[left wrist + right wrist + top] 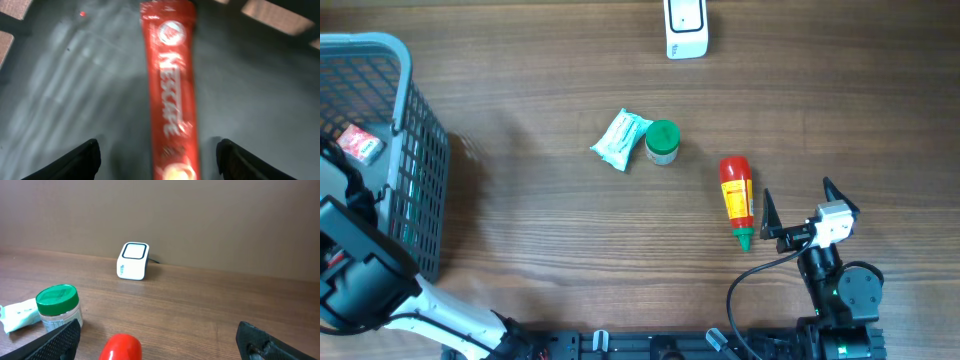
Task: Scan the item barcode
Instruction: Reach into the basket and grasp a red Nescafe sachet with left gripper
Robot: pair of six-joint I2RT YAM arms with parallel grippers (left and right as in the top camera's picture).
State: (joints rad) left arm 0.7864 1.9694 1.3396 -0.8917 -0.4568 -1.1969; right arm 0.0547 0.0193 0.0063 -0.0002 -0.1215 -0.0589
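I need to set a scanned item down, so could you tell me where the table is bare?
Bare wood lies between basket and packet, and right of the scanner. It is crowded around the jar, bottle and right tool.

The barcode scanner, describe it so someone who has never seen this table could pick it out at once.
On the wooden table, look to the far edge, at the top of the overhead view. There, on its own, stands the scanner. It is a small white box with a dark-rimmed square window, unlike the green-lidded jar, pale packet and red bottle clustered mid-table.
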